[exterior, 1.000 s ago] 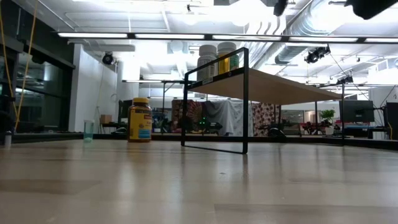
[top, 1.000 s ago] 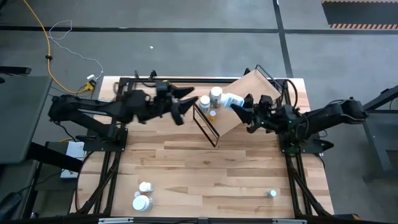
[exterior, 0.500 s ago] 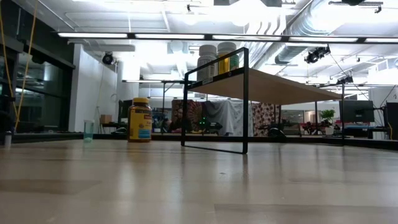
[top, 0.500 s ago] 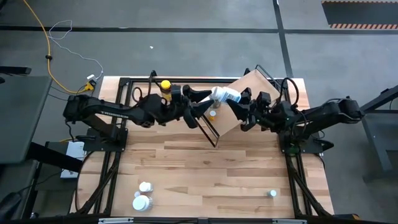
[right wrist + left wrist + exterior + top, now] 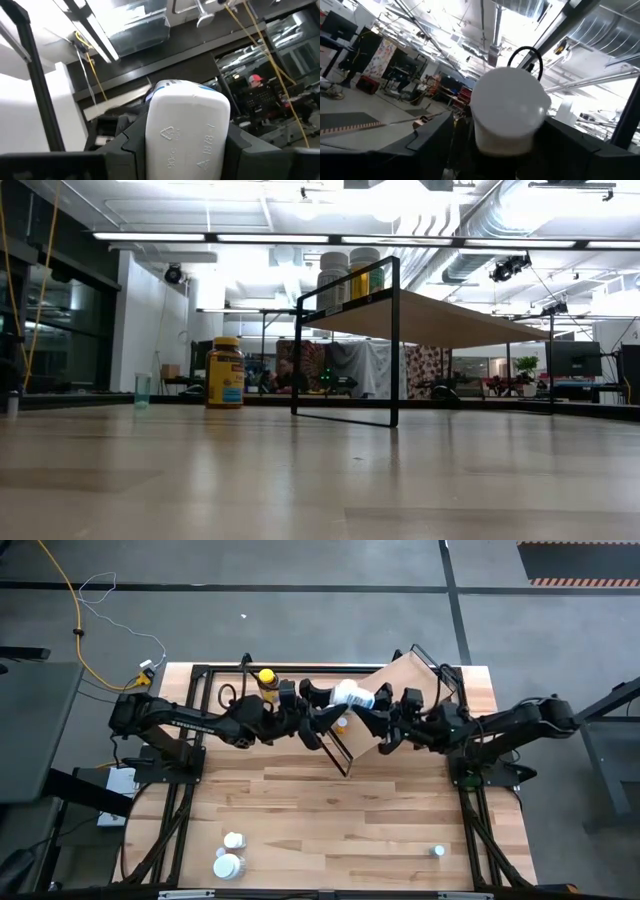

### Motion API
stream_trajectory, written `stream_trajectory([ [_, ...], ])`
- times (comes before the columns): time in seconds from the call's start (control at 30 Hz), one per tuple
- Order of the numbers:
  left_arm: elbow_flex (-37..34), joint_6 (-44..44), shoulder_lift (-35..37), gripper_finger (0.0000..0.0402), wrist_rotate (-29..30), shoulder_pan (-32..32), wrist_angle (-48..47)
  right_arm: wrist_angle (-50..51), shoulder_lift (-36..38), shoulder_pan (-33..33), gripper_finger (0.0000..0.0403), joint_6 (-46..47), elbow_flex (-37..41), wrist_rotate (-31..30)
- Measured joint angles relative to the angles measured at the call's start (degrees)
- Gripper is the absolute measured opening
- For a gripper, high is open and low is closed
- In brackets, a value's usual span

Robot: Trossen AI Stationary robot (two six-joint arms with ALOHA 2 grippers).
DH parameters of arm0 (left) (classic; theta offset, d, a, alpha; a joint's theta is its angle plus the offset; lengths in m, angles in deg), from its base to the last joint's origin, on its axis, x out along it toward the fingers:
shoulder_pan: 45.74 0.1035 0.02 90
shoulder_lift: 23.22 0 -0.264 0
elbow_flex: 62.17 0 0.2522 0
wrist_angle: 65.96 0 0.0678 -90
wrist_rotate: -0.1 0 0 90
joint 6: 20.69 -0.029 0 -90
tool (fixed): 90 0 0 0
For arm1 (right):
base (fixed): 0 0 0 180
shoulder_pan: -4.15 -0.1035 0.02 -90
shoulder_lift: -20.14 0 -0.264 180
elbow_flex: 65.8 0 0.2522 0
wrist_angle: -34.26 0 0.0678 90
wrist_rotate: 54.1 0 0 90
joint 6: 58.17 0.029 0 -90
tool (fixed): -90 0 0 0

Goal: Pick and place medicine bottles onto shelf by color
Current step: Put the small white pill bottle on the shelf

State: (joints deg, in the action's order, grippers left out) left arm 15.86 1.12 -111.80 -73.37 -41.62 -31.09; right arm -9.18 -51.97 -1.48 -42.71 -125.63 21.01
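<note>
Overhead, the right claw grips one white bottle (image 5: 352, 695), the left claw still open around its cap end; table-level view misses them.

The pale striped butcher-block wooden table (image 5: 330, 810) shows blond planks with darker streaks. The flat light-wood shelf board (image 5: 400, 700) is tan, and its thin wire frame (image 5: 345, 340) is black. A white plastic bottle with a blue-edged label (image 5: 352, 696) sits between two black tools. The amber bottle (image 5: 225, 373) has a yellow cap and yellow label. Small white round bottles (image 5: 230, 855) stand on the table's near side.
</note>
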Motion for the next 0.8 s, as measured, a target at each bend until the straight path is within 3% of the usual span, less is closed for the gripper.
stream_trajectory([
  [0.37,0.0,-1.4,0.4,0.0251,0.2,0.0,1.0,0.4,-0.7,0.0,0.0138,-0.5,0.0,0.1],
  [0.7,0.0,-1.3,0.4,0.0160,-0.1,0.2,1.1,0.7,-0.7,0.0,0.0138,3.3,0.0,-0.1],
  [0.8,0.0,-0.8,0.4,0.0158,-0.1,0.4,1.0,0.8,-0.7,0.0,0.0138,3.6,0.0,-0.2],
])
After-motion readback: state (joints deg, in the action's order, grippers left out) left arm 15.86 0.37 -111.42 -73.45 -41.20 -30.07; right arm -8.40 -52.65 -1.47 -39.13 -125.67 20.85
